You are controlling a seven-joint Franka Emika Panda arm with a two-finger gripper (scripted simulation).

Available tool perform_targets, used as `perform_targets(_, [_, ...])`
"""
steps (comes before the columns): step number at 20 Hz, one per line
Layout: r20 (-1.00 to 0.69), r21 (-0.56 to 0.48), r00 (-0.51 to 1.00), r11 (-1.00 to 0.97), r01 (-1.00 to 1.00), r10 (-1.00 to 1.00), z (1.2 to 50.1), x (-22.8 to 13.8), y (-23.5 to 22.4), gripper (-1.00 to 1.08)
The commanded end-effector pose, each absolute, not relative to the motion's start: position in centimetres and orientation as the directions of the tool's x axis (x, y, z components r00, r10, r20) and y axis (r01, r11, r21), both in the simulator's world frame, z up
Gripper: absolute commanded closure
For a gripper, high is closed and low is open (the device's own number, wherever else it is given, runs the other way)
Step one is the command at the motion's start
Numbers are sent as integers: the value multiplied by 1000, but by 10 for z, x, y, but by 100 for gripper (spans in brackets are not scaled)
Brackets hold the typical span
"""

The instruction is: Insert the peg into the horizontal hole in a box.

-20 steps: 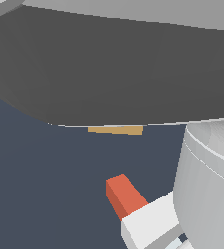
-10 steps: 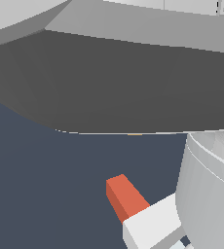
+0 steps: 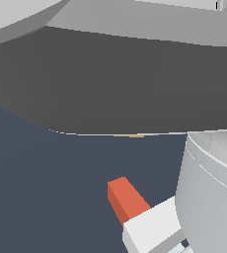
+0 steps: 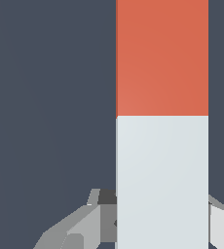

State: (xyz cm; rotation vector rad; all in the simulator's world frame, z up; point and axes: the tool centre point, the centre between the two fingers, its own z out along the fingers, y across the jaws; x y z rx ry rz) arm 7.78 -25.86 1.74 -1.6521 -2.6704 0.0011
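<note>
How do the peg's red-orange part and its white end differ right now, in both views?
The peg's red-orange part runs free, away from the gripper; the white end sits between its fingers. In the exterior view the red-orange part shows its top and a long side, while the white end runs behind the arm's body. Both share one square section and one line.

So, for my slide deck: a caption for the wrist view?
Red-orange and white peg lying on the dark surface, hand straddling its white end.
</note>
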Motion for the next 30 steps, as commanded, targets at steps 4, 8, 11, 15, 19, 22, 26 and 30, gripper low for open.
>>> perform_targets(4, [1,0,-435,435,901,901,21,74,-253,108])
perform_targets(8, [1,0,-417,417,909,909,24,67,-246,108])
perform_targets(11, [0,0,-398,398,917,917,28,60,-239,108])
perform_targets(15, [0,0,-363,363,932,932,36,49,-225,108])
perform_targets(19, [0,0,-319,319,948,948,45,35,-207,108])
perform_targets(22, [1,0,-281,281,960,960,52,24,-192,108])
perform_targets(26, [1,0,-223,223,975,975,64,9,-168,108])
perform_targets(30, [1,0,-157,157,988,988,77,-6,-139,108])
